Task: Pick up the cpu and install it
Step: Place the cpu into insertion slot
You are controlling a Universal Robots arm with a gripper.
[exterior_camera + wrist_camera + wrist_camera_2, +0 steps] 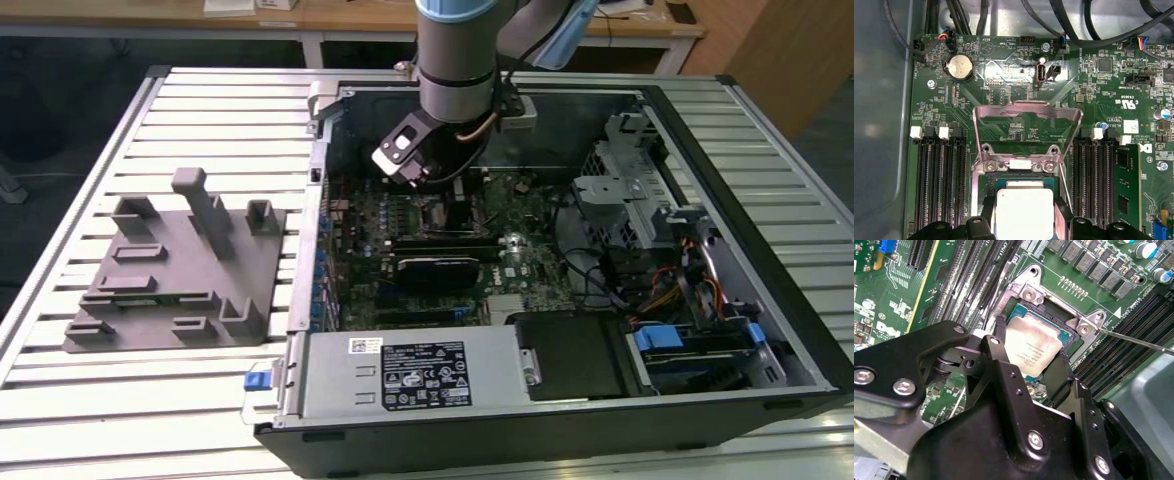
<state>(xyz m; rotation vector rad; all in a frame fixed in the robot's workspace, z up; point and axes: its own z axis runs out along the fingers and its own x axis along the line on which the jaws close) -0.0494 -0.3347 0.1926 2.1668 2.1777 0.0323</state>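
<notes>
- One open computer case (747, 130) lies on the slatted table (80, 200), with a grey fixture (167, 270) beside it at the exterior view's left.
- Green motherboard (1004, 75) fills the case floor.
- Gripper (1030, 352) pinches the cpu (1031, 345) by opposite edges, at the open socket (1019, 167).
</notes>
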